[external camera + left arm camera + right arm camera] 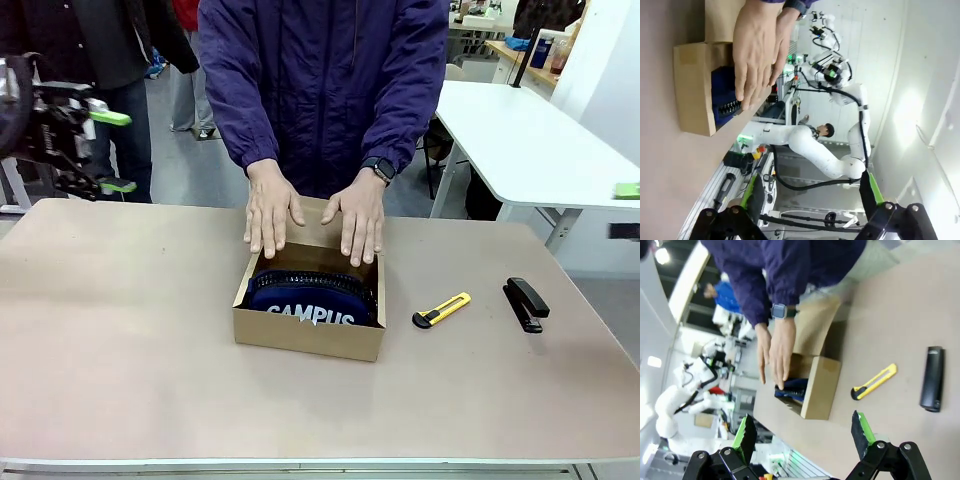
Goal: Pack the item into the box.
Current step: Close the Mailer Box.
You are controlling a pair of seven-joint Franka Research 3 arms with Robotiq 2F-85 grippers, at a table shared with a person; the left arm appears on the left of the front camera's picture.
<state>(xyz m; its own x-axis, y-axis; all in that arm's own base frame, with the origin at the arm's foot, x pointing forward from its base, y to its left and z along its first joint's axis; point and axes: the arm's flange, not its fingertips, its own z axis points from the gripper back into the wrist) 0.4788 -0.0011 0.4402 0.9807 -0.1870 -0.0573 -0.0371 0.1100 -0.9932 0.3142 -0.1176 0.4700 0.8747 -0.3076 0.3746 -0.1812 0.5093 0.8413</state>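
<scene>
My left gripper (112, 150) hangs high at the upper left of the front view, well apart from everything on the table. In its own wrist view its green-padded fingers stand wide apart with nothing between them. My right gripper (804, 437) is spread just as wide and holds nothing.

The soft navy-blue fabric pouch with white "CAMPUS" lettering (312, 300) lies inside the shallow brown cardboard box (308, 337) at the middle of the beige table (120, 330). It fills the box almost from wall to wall. The person across from me has one hand (272, 208) and the other hand (356, 215) palm down in the air above the open box, in front of the hinged flap at its far edge.

The packing looks nearly done to me, with only the lid left to close. The main risk is reaching in while those hands are over the open box, which could strike or pinch fingers. The pouch sits close to the rim, so the lid may spring back up. A low sweep from the right could knock the yellow utility knife (441, 310) or the black stapler (527, 303).
</scene>
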